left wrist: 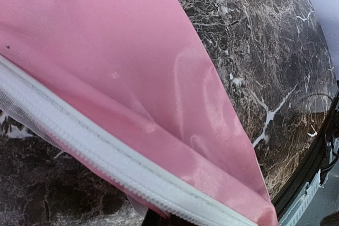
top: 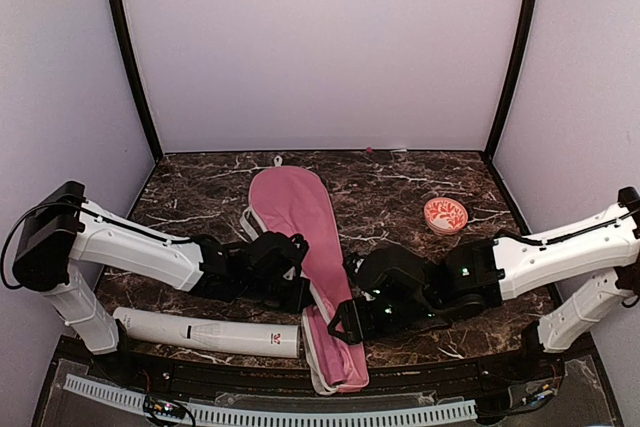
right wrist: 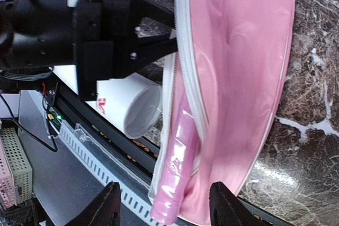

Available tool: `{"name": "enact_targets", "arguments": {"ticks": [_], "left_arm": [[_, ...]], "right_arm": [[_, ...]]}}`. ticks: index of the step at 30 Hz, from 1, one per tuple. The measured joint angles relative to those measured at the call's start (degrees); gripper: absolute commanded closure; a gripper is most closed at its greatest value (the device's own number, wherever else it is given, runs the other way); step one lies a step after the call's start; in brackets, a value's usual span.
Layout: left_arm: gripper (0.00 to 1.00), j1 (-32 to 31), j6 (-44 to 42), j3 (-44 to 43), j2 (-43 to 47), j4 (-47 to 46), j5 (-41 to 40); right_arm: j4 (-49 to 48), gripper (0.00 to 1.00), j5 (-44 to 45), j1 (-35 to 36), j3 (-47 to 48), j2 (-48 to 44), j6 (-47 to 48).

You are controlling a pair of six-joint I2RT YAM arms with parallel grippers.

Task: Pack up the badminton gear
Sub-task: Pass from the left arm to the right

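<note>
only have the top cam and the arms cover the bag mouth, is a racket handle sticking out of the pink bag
Observer: Yes. The right wrist view shows a pink handle poking out of the pink bag's unzipped end.
Operator: is the left gripper holding anything
Observer: The left gripper is shut on the bag's white zipper edge.
Operator: and the tube end
Observer: The white tube's end beside the bag is open, with no cap on it.

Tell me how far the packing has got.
Done: a racket handle pokes from inside the pink bag. In hand: left gripper pinches the bag's edge, right gripper open at its mouth. Remaining: bag unzipped, white tube lying open beside it.
</note>
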State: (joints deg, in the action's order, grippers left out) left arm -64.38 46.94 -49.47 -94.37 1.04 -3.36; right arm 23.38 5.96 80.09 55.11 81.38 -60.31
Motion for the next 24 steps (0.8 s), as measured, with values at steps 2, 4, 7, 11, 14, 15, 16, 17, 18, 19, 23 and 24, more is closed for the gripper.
{"name": "enact_targets", "arguments": {"ticks": [2,4,7,11,14,15,16,17,18,19,23,24], "left_arm": [[1.0,0.0,0.1,0.1,0.0,-0.2,0.2],[1.0,0.0,0.2,0.1,0.0,-0.2,0.4],[1.0,0.1,0.3,0.1,0.0,-0.4,0.7],[1.0,0.2,0.3,0.1,0.0,-0.7,1.0],[1.0,0.2,0.3,0.1,0.0,-1.0,1.0],[1.0,0.2,0.3,0.1,0.0,-1.1,1.0],[1.0,0.2,0.3,0.1,0.0,-1.1,1.0],[1.0,0.2,0.2,0.1,0.0,-1.1,1.0],[1.0,0.2,0.2,0.1,0.0,-1.1,1.0],[1.0,0.2,0.2,0.1,0.0,-1.2,1.0],[1.0,0.3,-0.2,0.1,0.0,-1.3,1.0],[1.0,0.6,-0.3,0.1,-0.1,-1.4,1.0]], "right_arm": [[0.1,0.49,0.0,0.0,-1.5,0.2,-0.4],[0.4,0.52,0.0,0.0,-2.8,1.3,-1.2],[0.7,0.57,0.0,0.0,-3.8,3.3,-1.9],[0.1,0.61,-0.3,0.0,-3.8,5.3,-2.0],[-1.3,0.67,-0.9,0.0,-3.8,6.9,-1.8],[-1.6,0.69,-1.2,0.0,-3.8,7.5,-1.6],[-1.9,0.72,-1.3,0.0,-3.7,8.0,-1.7],[-2.0,0.74,-1.4,0.0,-3.7,8.7,-1.7],[-2.1,0.74,-1.6,0.0,-3.5,9.5,-1.8],[-2.4,0.76,-1.7,0.0,-3.4,10.3,-1.8],[-3.4,0.92,-1.8,0.0,-3.4,11.2,-2.6],[-3.7,0.96,-1.6,0.0,-3.4,11.2,-3.4]]}}
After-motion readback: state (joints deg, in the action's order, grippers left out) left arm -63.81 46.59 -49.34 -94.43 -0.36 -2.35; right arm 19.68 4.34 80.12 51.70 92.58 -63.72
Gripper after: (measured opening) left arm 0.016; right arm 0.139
